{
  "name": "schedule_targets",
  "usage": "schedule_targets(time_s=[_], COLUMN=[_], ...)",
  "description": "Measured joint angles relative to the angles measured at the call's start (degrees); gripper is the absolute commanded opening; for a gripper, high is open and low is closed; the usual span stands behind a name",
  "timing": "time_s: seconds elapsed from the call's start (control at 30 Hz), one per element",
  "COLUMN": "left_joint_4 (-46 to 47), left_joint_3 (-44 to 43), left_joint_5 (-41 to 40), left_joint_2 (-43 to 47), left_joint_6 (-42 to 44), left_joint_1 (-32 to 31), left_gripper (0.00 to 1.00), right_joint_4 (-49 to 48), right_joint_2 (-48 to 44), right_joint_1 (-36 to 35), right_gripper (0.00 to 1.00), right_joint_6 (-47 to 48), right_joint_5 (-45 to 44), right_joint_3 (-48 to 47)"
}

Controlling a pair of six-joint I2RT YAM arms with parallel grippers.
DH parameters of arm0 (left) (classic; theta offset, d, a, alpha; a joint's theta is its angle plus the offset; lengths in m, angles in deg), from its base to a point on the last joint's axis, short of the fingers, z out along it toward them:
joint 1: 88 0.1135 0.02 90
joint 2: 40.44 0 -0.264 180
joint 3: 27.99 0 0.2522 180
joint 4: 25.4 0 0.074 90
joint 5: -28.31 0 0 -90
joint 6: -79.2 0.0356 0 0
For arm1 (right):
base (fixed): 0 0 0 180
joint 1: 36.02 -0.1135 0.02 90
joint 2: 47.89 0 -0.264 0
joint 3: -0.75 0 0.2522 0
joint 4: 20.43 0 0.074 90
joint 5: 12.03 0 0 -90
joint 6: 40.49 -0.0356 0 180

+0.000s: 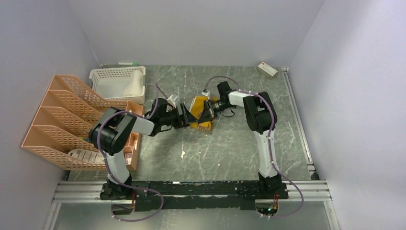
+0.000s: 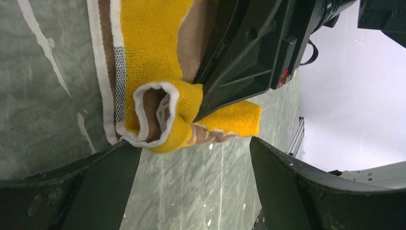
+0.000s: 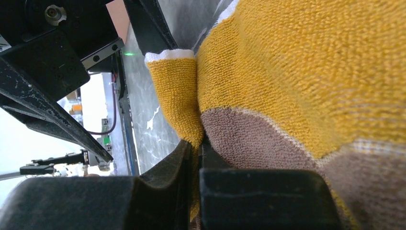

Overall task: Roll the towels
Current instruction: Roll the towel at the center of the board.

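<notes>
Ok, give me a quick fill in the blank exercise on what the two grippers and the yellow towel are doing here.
1. The right gripper is ___ on the yellow towel.
2. The left gripper stands ___, near the towel's rolled end.
3. The small box sits at the far ___ corner of the table.
Missing words: shut; open; right.

Mustard towel (image 1: 197, 104), one edge partly rolled

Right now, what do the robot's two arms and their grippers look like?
The left arm and right arm have white links between bulky black joints, each trailed by a thin pale-purple cable. The left gripper and right gripper have matte black, wedge-shaped fingers. Both arms sit on a black base plate.
</notes>
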Motion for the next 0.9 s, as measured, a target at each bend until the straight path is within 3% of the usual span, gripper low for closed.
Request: schedule_targets(time_s=[0.1, 0.4, 0.47, 0.6, 0.63, 0.67, 0.7, 0.73, 0.77, 0.8, 0.9], left_joint_4=[0.2, 4.8, 5.3, 5.1, 4.9, 4.5, 4.2, 3.8, 3.5, 2.7, -1.5], left_joint_3=[-0.7, -2.6, -3.6, -5.3, -5.7, -6.3, -6.7, -7.2, -7.6, -8.4, -11.7], left_joint_5=[-1.8, -7.9, -9.2, -11.6, -12.1, -12.7, -13.1, -13.4, -13.5, -13.7, -14.1], left_joint_2=[-0.6, -4.4, -5.6, -7.3, -7.7, -8.2, -8.7, -9.3, -9.5, -9.5, -10.0], left_joint_6=[-0.3, -2.6, -2.6, -1.8, -1.6, -0.9, -0.3, 0.0, 0.2, 0.8, 3.2], left_joint_1=[-0.3, -1.2, -1.5, -2.3, -2.5, -2.6, -2.7, -2.8, -2.8, -3.0, -3.2], left_gripper=[0.99, 0.75, 0.68, 0.48, 0.34, 0.13, 0.07, 0.07, 0.07, 0.07, 0.07], right_joint_4=[-0.4, -1.2, -1.3, -1.2, -1.1, -0.9, -0.7, -0.6, -0.5, 0.0, 1.4], right_joint_2=[-0.2, -1.4, -1.5, -2.0, -2.3, -2.7, -3.3, -4.0, -4.5, -5.5, -9.6], right_joint_1=[0.2, 0.7, 0.7, 0.8, 0.8, 0.8, 0.8, 0.7, 0.7, 0.7, 0.5], right_gripper=[0.0, 0.0, 0.05, 0.14, 0.17, 0.2, 0.24, 0.43, 0.9, 0.99, 1.0], right_joint_6=[-0.8, -1.0, -1.0, -1.0, -0.9, -0.9, -0.9, -0.8, -0.9, -0.8, -0.7], right_joint_5=[-0.3, -2.7, -3.1, -3.8, -4.4, -5.0, -5.8, -6.8, -7.5, -8.7, -14.9], right_joint_3=[0.0, -0.6, -0.8, -0.8, -0.8, -0.8, -0.8, -0.8, -0.8, -0.8, -0.9])
